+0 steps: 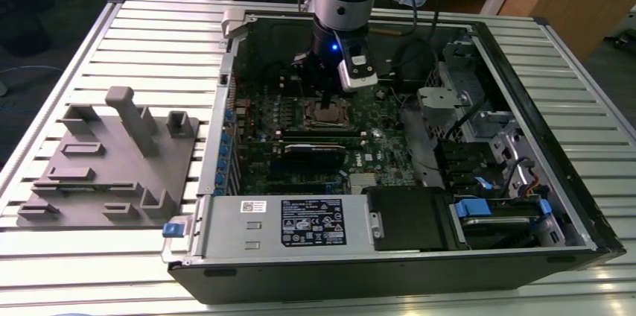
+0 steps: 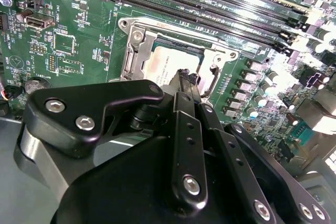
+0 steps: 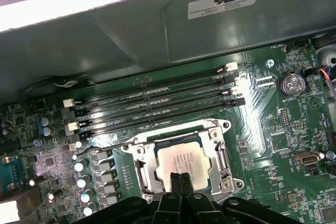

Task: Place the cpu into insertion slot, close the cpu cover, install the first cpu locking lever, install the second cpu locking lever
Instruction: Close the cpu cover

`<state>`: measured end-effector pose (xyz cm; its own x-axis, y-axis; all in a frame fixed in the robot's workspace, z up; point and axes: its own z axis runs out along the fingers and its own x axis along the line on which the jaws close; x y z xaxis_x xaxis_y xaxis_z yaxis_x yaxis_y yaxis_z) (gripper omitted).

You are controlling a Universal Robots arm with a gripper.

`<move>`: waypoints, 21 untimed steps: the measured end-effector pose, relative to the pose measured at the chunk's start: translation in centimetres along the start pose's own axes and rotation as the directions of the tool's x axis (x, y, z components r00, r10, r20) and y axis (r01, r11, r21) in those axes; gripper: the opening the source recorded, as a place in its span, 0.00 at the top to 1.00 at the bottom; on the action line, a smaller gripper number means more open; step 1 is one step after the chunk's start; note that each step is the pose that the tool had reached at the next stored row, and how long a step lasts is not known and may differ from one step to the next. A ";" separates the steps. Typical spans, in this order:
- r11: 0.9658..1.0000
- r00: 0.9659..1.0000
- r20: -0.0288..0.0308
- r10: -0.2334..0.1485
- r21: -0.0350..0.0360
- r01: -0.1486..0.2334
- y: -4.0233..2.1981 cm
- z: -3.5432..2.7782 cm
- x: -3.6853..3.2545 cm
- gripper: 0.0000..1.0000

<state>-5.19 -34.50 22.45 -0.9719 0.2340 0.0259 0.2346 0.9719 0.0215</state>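
Jaws pinched shut on nothing, the black gripper (image 3: 181, 178) is hanging over the pale silver square cpu (image 3: 181, 158), likely risking scratching it if pressing off-centre.

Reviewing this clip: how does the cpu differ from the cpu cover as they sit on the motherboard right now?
The cpu is a solid pale square with print on top; the cpu cover is a shinier metal frame with a cut-out centre. The cpu cover is the larger of the two, and it frames the cpu, which shows through its opening. Both are square and metallic, and both lie flat on the green motherboard.
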 end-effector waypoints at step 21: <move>0.999 0.999 -0.001 -0.042 0.000 0.042 0.00 0.01 0.00 0.89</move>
<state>-5.19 -34.50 22.44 -0.9809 0.1928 0.0260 0.1934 0.9809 0.0223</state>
